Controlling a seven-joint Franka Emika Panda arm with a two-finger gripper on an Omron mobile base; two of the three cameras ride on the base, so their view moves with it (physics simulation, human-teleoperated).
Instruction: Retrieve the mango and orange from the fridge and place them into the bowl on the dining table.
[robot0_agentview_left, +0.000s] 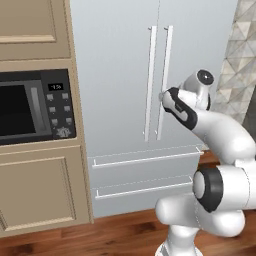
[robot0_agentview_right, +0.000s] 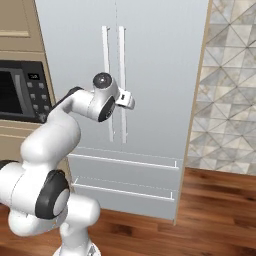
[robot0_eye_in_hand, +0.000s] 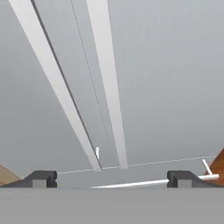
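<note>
the robot's fingers (robot0_eye_in_hand: 111, 179) stand as wide apart as they go and hold nothing; in the hand view the two dark tips rise at the bottom edge with the fridge (robot0_eye_in_hand: 166, 78) front between them. just ahead of the tips run the two long bar handles, the left handle (robot0_eye_in_hand: 57, 87) and the right handle (robot0_eye_in_hand: 107, 78), slanting across that view, with the thin seam of the doors between them. neither tip touches a handle as far as this view tells.

from the left base view the hand (robot0_agentview_left: 167, 97) sits close against the handles at about mid-height, and whether it touches one cannot be told. the right base view shows the hand (robot0_agentview_right: 126, 100) from the side, just beside the right handle.

the doors are shut, so the mango and the orange, presumably inside, are hidden. judging by this, the task is at its very start: the door is not yet open, no fruit is fetched, and both trips to the bowl on the dining table remain.

the left base view also takes in a black-fronted microwave (robot0_agentview_left: 30, 107) set in beige cabinets (robot0_agentview_left: 40, 195) to the fridge's left; the right base view adds a patterned tile wall (robot0_agentview_right: 230, 85) on the fridge's right. both show two drawers (robot0_agentview_left: 145, 175) below the doors and a wood floor (robot0_agentview_right: 215, 210).
</note>
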